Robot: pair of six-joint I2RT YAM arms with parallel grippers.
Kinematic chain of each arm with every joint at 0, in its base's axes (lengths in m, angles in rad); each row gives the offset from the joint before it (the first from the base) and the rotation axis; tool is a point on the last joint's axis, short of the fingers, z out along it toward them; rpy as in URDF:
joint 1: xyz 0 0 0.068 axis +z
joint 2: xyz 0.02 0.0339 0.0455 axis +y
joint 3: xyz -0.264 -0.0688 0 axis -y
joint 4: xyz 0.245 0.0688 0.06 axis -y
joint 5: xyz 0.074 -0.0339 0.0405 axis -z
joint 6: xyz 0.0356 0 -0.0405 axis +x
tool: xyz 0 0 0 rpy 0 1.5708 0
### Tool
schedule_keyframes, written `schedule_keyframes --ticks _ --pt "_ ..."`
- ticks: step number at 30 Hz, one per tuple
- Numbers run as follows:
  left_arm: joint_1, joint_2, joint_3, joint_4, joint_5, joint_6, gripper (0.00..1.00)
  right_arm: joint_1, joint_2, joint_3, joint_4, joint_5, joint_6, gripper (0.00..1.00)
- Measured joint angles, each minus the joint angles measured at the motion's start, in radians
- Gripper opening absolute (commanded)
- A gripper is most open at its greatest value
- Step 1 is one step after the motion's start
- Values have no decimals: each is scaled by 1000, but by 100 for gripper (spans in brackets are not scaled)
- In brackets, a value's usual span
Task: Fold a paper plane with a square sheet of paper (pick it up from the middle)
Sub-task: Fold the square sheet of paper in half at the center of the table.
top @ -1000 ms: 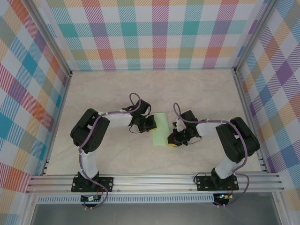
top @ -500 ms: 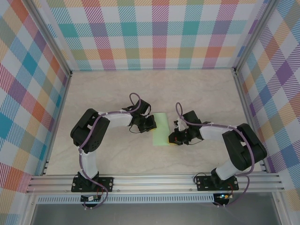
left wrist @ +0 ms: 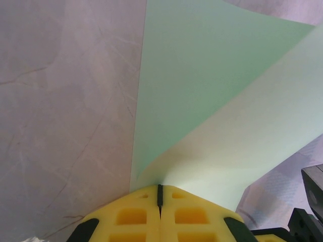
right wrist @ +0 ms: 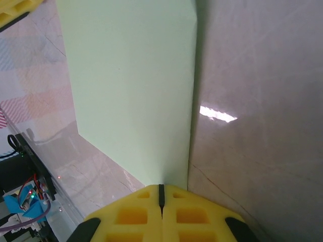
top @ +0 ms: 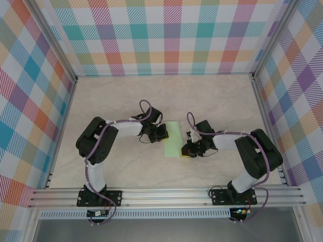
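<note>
The square sheet of paper (top: 174,138) lies folded into a pale-green oblong on the table between my two arms. My left gripper (top: 162,132) is at its left long edge. In the left wrist view the upper layer (left wrist: 217,101) curls up into the seam of the shut yellow jaws (left wrist: 160,187). My right gripper (top: 185,151) is at the near right corner. In the right wrist view the paper (right wrist: 131,85) runs into the shut jaws (right wrist: 161,186), and its right edge casts a shadow on the table.
Plaid walls (top: 161,35) close the table on three sides, and an aluminium rail (top: 166,194) runs along the near edge. Marble tabletop (top: 217,101) stretches behind the arms. The left gripper's yellow tip (right wrist: 15,10) shows beside the paper's left long edge in the right wrist view.
The right arm's elbow swung outward and came back, while its gripper stayed at the paper's corner. The left arm and the paper have barely moved.
</note>
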Motion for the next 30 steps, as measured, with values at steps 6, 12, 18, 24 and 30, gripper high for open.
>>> schedule_keyframes --ticks 6,12,18,24,30 --pt "0 0 0 0 0 0 0 1 -10 104 -27 29 2 0" --pt "-1 0 0 -1 -3 4 0 -16 79 196 50 37 10 0" --pt "-1 0 1 -3 -3 8 0 -40 140 180 67 55 16 0" --pt "-1 0 4 -11 -5 15 0 -47 159 171 80 39 15 0" --pt "-1 0 7 -17 -7 22 0 -50 145 174 72 29 16 0"
